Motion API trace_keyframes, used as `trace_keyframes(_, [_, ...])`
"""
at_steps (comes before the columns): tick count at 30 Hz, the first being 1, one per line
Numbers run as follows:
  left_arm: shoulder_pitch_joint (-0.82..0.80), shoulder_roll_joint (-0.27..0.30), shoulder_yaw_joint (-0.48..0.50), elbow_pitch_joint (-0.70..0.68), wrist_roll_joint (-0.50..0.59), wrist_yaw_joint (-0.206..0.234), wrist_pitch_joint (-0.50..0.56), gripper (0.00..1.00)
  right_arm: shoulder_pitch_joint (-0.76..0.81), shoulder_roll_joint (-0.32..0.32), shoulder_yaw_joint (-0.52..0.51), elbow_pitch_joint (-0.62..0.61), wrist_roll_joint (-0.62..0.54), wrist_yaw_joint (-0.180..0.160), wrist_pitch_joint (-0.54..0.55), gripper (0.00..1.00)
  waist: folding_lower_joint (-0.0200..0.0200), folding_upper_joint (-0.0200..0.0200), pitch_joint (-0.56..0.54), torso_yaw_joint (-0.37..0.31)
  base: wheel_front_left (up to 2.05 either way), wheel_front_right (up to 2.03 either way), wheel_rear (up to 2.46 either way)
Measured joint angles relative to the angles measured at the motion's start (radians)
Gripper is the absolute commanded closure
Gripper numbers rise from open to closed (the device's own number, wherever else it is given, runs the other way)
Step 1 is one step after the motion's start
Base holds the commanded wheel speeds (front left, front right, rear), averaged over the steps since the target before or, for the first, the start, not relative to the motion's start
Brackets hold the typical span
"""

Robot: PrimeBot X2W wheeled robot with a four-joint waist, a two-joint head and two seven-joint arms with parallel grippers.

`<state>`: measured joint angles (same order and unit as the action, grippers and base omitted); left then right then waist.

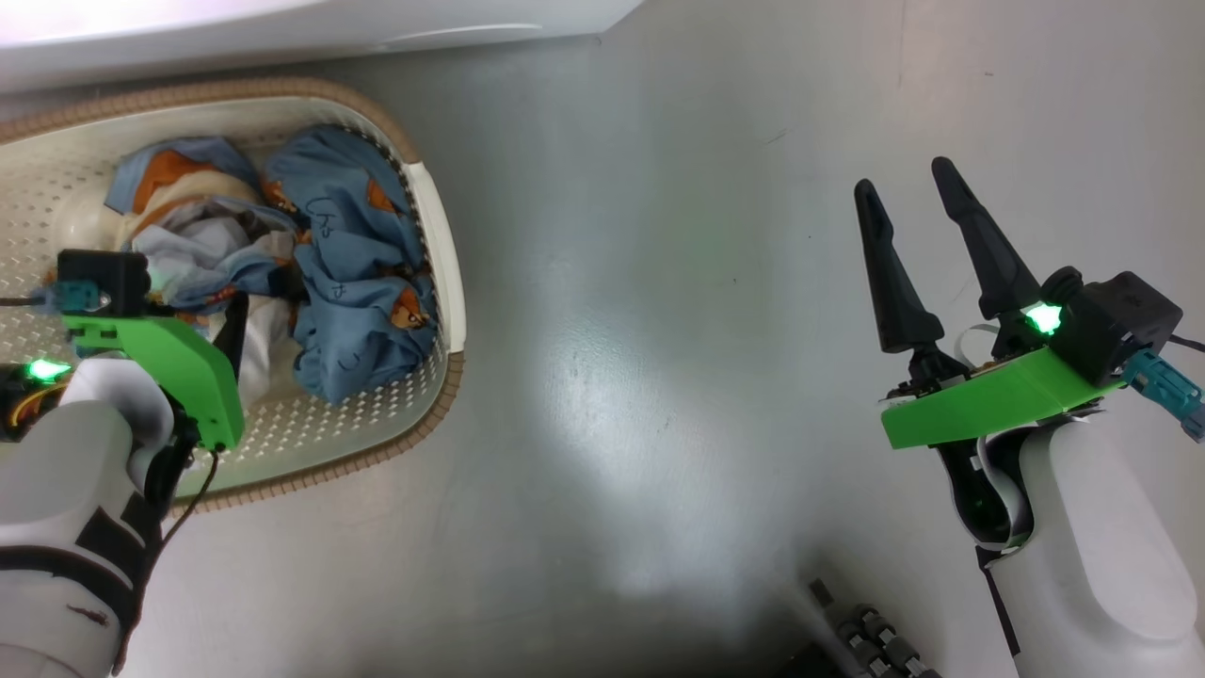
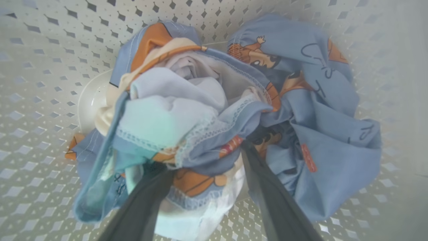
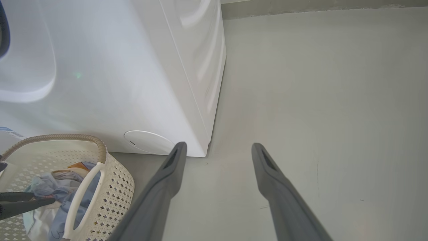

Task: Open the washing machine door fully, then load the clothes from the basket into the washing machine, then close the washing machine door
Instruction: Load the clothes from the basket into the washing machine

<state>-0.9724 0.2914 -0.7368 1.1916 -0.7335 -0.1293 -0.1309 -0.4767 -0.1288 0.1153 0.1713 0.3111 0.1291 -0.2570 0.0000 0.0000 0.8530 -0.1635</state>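
The basket (image 1: 442, 273), cream with a brown rim, stands on the floor at the left, against the foot of the white washing machine (image 1: 282, 28). Light-blue clothes (image 1: 358, 282) with orange prints lie bunched inside it. My left gripper (image 1: 259, 311) reaches down into the heap. In the left wrist view its jaws (image 2: 204, 157) stand open astride a fold of the clothes (image 2: 187, 110), tips sunk in cloth. My right gripper (image 1: 908, 193) hovers open over bare floor, far right of the basket. A dark curved sliver (image 3: 2, 33) may be the washing machine door; I cannot tell.
The right wrist view has the washing machine (image 3: 133, 83), its round white cap (image 3: 148, 142) low on the front, and the basket (image 3: 100, 150) before it. Grey floor (image 1: 659, 330) stretches between the arms. Dark parts of my base (image 1: 875, 640) sit at the bottom.
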Motion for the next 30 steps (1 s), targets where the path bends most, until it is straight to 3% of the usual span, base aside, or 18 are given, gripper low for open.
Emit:
trace_keyframes(1, [-0.002, 0.000, -0.005, 0.002, -0.006, 0.000, 0.000, 0.33, 0.000, 0.000, 0.000, -0.001, 0.000, 0.000, 0.000, 0.00, 0.0000, 0.0000, 0.001, -0.001, 0.00, 0.00, 0.00])
trace_keyframes(2, [-0.007, 0.000, -0.011, 0.006, -0.014, 0.000, 0.000, 0.56, 0.000, 0.000, 0.000, -0.003, 0.000, 0.000, 0.000, 0.00, 0.0000, 0.0000, 0.002, -0.002, 0.00, 0.00, 0.00])
trace_keyframes(4, [-0.014, 0.002, -0.023, 0.009, -0.026, 0.000, 0.000, 0.93, 0.000, 0.000, -0.001, -0.005, 0.000, 0.000, 0.000, 0.00, 0.0000, 0.0000, 0.002, -0.004, 0.00, 0.00, 0.00])
trace_keyframes(5, [-0.016, 0.002, -0.029, 0.010, -0.032, 0.000, -0.001, 1.00, 0.000, 0.000, -0.001, -0.006, 0.000, 0.000, 0.000, 0.00, 0.0000, 0.0000, 0.002, -0.005, 0.00, 0.00, 0.00])
trace_keyframes(19, [-0.011, -0.007, -0.048, 0.021, -0.142, 0.000, -0.083, 1.00, 0.002, -0.001, -0.008, 0.000, 0.000, 0.000, 0.000, 0.00, 0.0000, 0.0000, -0.053, 0.016, 0.00, 0.00, 0.00])
trace_keyframes(25, [0.034, -0.024, -0.021, 0.009, -0.177, 0.000, -0.117, 1.00, 0.012, -0.001, -0.011, 0.018, 0.000, 0.000, 0.000, 0.00, 0.0000, 0.0000, -0.113, 0.035, 0.00, 0.00, 0.00])
trace_keyframes(30, [0.080, -0.018, 0.080, -0.080, -0.147, 0.003, -0.118, 1.00, 0.044, -0.004, -0.024, 0.031, 0.001, 0.000, 0.000, 0.00, 0.0000, 0.0000, -0.175, 0.051, 0.00, 0.00, 0.00])
